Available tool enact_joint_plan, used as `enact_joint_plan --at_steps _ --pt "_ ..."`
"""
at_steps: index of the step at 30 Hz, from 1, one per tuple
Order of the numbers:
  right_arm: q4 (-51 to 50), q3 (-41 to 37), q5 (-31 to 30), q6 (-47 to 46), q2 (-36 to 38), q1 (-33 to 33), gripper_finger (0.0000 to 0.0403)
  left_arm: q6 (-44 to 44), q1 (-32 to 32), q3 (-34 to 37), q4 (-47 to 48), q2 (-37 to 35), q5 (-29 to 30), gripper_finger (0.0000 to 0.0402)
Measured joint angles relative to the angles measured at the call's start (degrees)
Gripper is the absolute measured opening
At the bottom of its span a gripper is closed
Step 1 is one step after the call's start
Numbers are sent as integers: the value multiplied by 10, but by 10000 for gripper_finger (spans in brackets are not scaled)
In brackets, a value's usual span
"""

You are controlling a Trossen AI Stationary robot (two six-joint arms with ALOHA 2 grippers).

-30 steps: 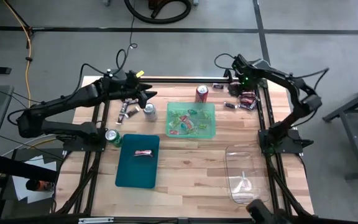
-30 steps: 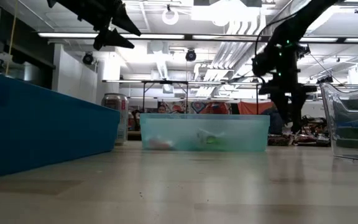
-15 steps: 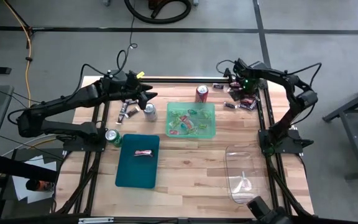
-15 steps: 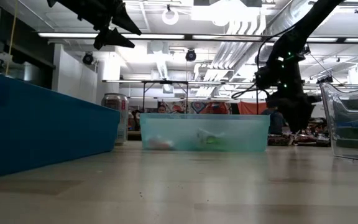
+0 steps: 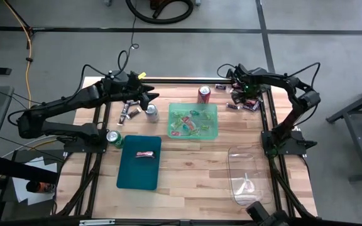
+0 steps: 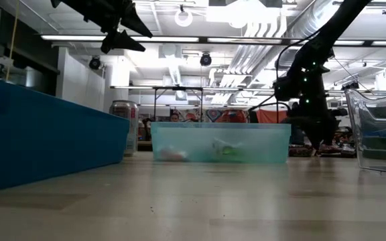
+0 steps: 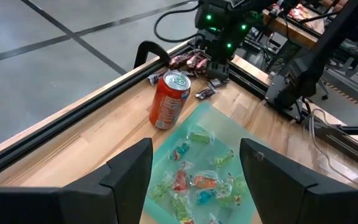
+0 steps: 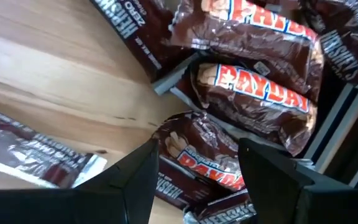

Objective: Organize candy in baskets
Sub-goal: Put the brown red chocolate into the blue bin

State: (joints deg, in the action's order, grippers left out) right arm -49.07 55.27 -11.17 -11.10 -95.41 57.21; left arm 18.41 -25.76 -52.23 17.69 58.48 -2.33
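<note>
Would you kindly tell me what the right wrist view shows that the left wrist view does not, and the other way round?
Only the right wrist view reads the wrappers: PayDay bars and Hershey's bars heaped on the wood, with the right gripper open just above them. Only the left wrist view shows the red soda can, the light green basket holding bright candies, and the open left gripper pointing toward it. Both share the candy pile at the table's far edge, small in the left wrist view beneath the right arm.
</note>
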Motion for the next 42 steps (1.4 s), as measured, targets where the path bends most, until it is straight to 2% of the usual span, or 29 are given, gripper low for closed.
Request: enact_joint_plan --at_steps 4,7,9,12,13,17,20,25,29,34,38,42 --pt "-6 0 -24 0 -14 -10 204 0 0 0 0 0 0 230" --pt "-8 0 -43 -4 -24 -16 173 0 0 0 0 0 0 230" --pt "-8 0 -47 -6 -25 -19 131 0 0 0 0 0 0 230" --pt "-11 1 -47 -4 -17 -19 38 0 0 0 0 -4 0 230" --pt "-11 1 -46 -4 -6 -20 21 0 0 0 -2 -9 0 230" --pt "-12 1 -36 -6 73 -25 15 -6 -2 -1 -21 -42 0 230" --pt "-5 1 4 -17 162 -30 5 -22 -2 -1 -33 -68 2 230" --pt "72 2 140 -48 309 -48 2 -25 -2 -1 -62 -90 24 230" --pt "166 2 227 -107 384 -87 2 -17 -2 -1 -79 -87 26 230" --pt "290 2 262 -182 401 -187 1 -28 12 -1 -113 -51 19 230" --pt "417 2 261 -217 369 -287 0 -96 41 -1 -144 -2 -5 230" --pt "565 2 259 -225 318 -368 0 -115 70 -1 -221 44 -31 230"
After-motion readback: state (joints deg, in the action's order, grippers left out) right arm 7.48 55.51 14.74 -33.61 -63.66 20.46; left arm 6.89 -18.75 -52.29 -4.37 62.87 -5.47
